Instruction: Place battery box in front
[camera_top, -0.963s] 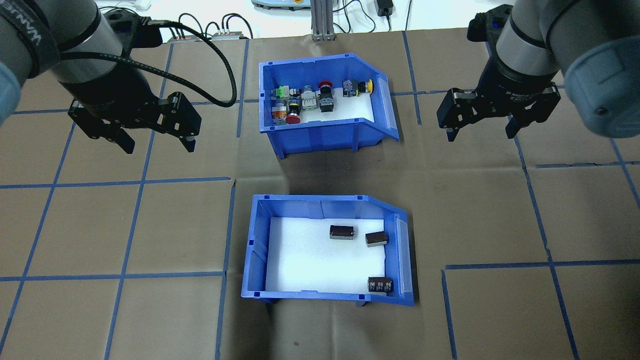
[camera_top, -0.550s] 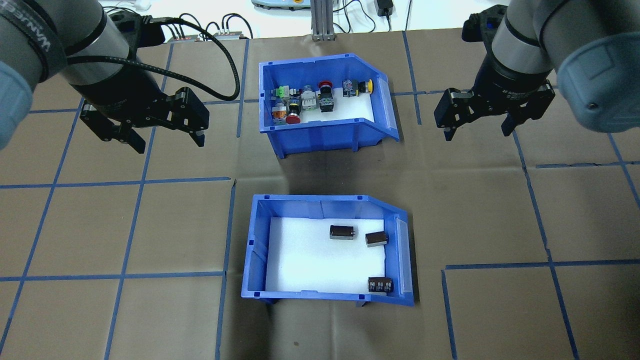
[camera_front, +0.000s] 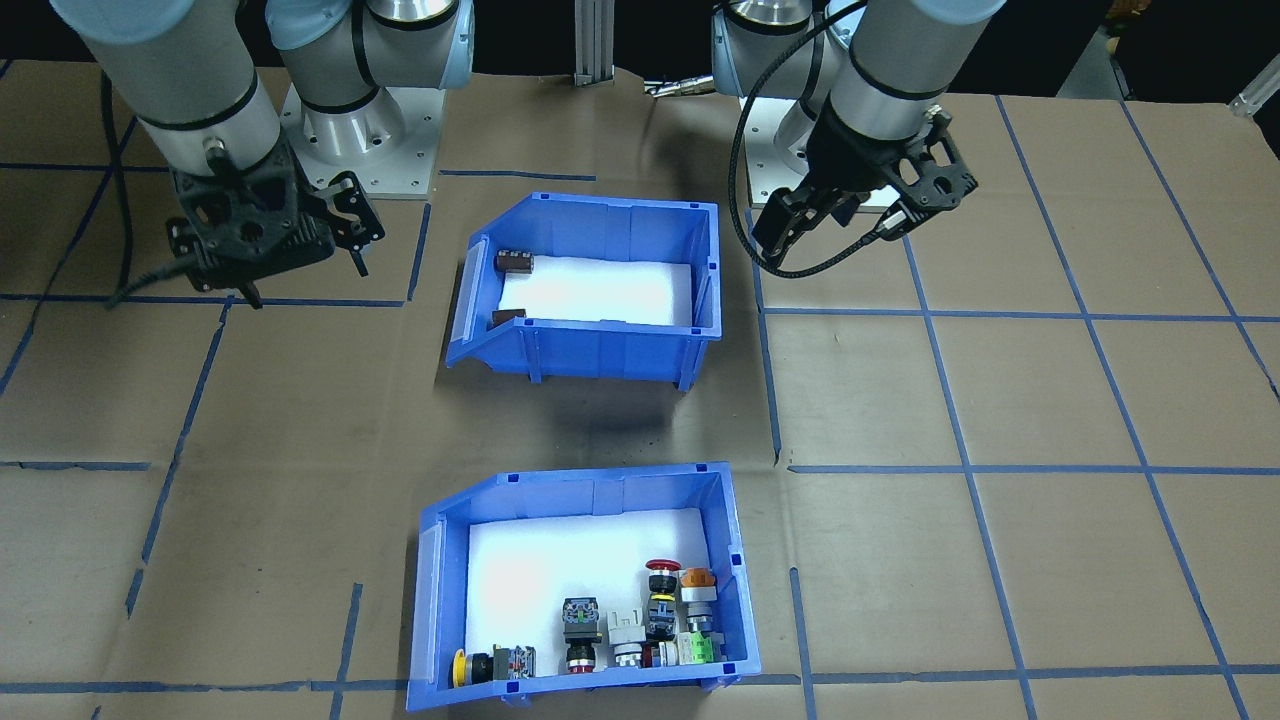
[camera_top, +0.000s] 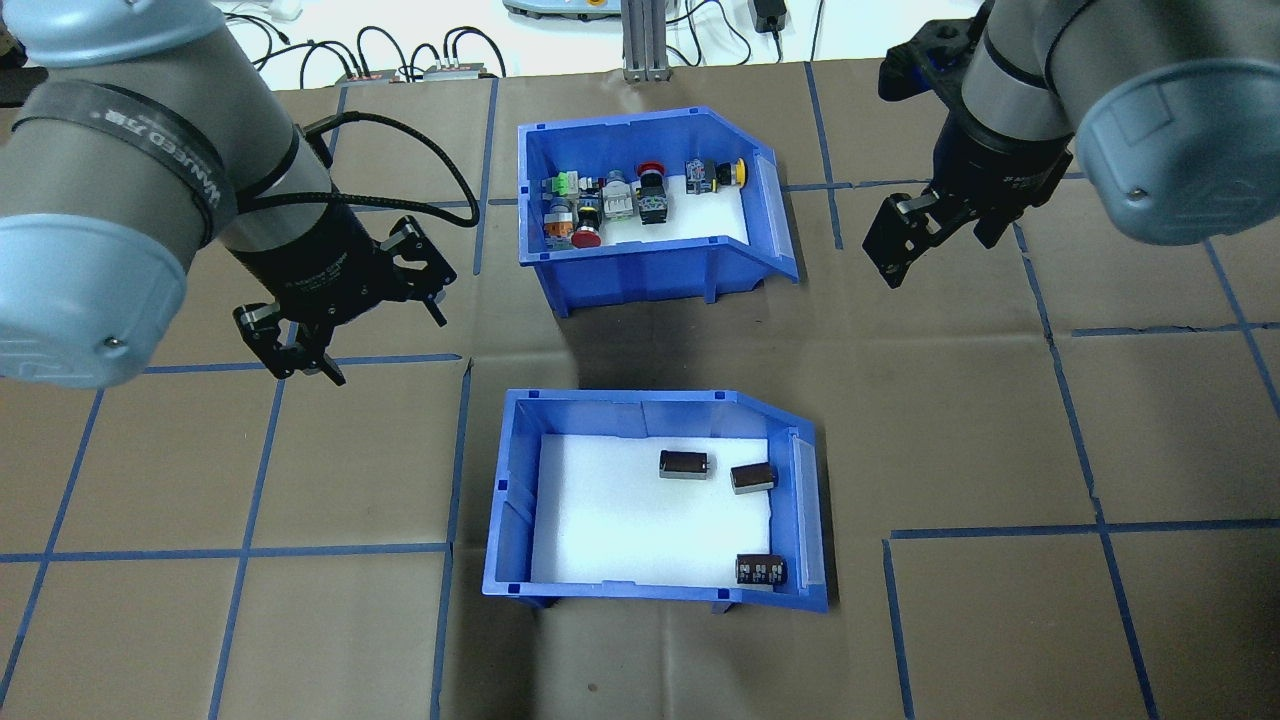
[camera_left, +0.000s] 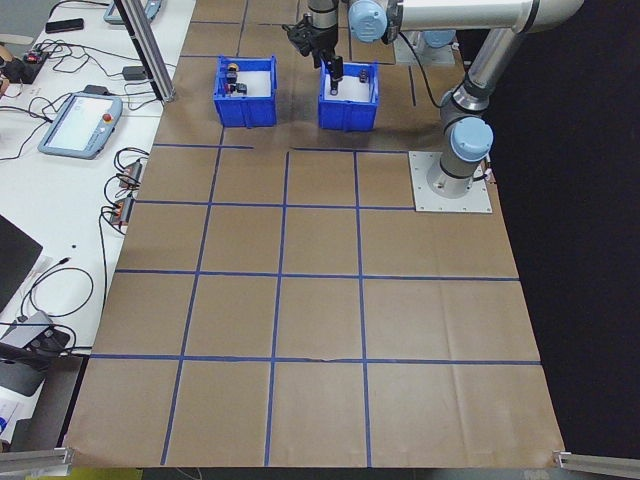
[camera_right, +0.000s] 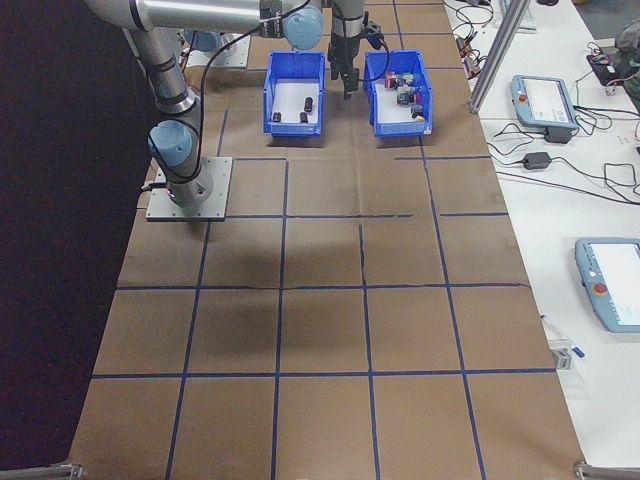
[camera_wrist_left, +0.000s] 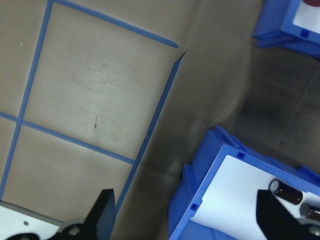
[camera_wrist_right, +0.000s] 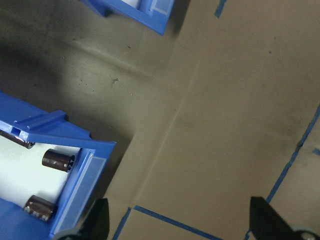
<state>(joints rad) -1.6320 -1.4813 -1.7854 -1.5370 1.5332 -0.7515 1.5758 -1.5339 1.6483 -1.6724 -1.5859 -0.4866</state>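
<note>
1. overhead exterior shows the battery box (camera_top: 655, 510) standing on the table (camera_top: 1000, 420) nearer the robot, with the blue bin of switches (camera_top: 645, 195) beyond it, a bare gap between the two.
2. three dark cells lie on its white foam: two near the sloped side, one in the near corner.
3. the left hand (camera_top: 340, 330) hangs above the table off the box's left wall, fingers spread and empty; the right hand (camera_top: 935, 235) hangs beside the switch bin's sloped end, also spread and empty.
4. judged step: the approach, nothing gripped yet.
5. next move likely calls for each hand to drop onto a side wall of the battery box and pinch it before shifting it.
</note>
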